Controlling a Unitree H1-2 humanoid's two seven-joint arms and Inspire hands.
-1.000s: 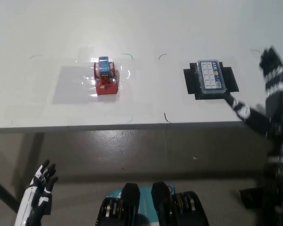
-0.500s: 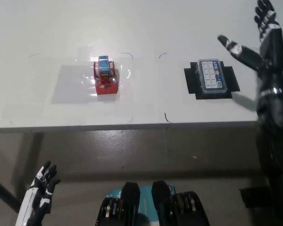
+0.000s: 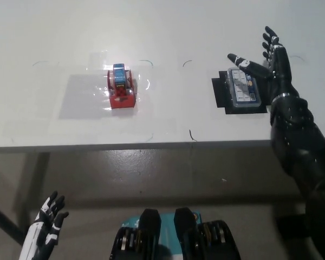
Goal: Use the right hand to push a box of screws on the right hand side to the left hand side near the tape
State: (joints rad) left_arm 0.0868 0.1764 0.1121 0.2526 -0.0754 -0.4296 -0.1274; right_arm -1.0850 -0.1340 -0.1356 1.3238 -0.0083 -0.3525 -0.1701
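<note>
Black right robot hand (image 3: 269, 60) partly covering the screw box (image 3: 242, 91).

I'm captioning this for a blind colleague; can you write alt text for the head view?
The black right hand hovers open beside a box of screws on a white table, with a red tape dispenser further left. The white left hand rests open below the table edge.

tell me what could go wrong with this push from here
1. The right hand is open at the screw box's far right corner, fingers reaching over its top, so a sweep might skim over the box or spin it rather than slide it.
2. The box sits on a black mat; the mat may drag along or snag it.
3. The tape stands in the path, so overshooting could knock it.

The left hand rests below the table.
</note>
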